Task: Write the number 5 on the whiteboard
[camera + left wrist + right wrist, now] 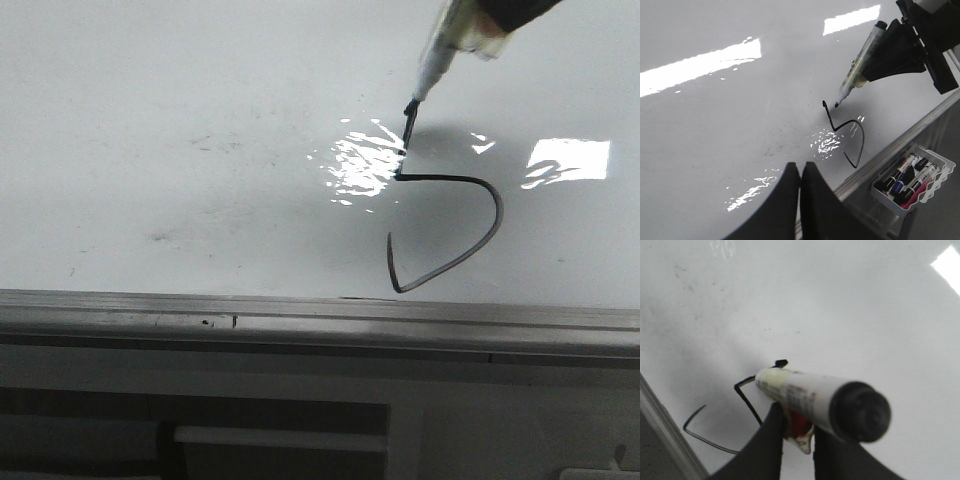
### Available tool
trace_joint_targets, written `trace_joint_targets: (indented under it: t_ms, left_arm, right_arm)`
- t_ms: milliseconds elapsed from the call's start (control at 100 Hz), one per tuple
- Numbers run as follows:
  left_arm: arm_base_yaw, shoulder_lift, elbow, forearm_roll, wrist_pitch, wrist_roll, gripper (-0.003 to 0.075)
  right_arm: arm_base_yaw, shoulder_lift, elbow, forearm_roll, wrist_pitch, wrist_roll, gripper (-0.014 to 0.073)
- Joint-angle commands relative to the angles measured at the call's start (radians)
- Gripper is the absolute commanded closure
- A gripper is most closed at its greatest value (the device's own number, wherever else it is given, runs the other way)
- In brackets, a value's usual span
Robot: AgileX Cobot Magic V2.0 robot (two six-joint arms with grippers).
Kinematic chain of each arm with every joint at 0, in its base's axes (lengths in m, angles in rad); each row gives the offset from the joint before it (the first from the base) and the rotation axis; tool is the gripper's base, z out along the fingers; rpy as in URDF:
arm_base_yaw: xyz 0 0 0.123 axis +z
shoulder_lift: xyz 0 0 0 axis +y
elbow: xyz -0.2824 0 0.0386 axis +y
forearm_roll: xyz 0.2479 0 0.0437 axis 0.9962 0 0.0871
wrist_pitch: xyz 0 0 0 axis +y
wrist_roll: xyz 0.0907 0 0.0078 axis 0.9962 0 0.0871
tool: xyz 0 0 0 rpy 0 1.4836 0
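Note:
The whiteboard (200,120) is glossy white and fills most of the front view. On it is a thin black line figure, the number 5 (480,215), with an upright, a corner and an open curved belly; no top bar shows. It also shows in the left wrist view (852,137) and the right wrist view (715,432). My right gripper (799,425) is shut on a white marker (815,397), whose black tip (411,107) is just off the board near the top of the upright. My left gripper (801,167) is shut and empty, above the board near its frame edge.
The grey aluminium frame (300,315) runs along the board's near edge. A white basket (935,185) with several markers hangs below the frame in the left wrist view. Faint grey smudges (215,142) lie left of the figure. Light glare (570,160) sits right of it.

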Motion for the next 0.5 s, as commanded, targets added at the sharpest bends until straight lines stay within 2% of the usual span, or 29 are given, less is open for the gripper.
trace_joint_targets:
  t_ms: [0, 200, 490]
  left_arm:
    - [0.003, 0.006, -0.025, -0.011, -0.079, -0.009, 0.0741]
    - [0.003, 0.006, -0.025, -0.011, -0.079, -0.009, 0.0741]
    - [0.003, 0.006, -0.025, -0.011, -0.079, -0.009, 0.0741]
  right_arm:
    - [-0.021, -0.016, -0.030, -0.060, -0.008, 0.005, 0.0655]
    - [-0.027, -0.012, -0.030, -0.062, -0.085, 0.027, 0.0655]
    - [-0.027, 0.024, -0.030, -0.062, -0.091, 0.031, 0.0655]
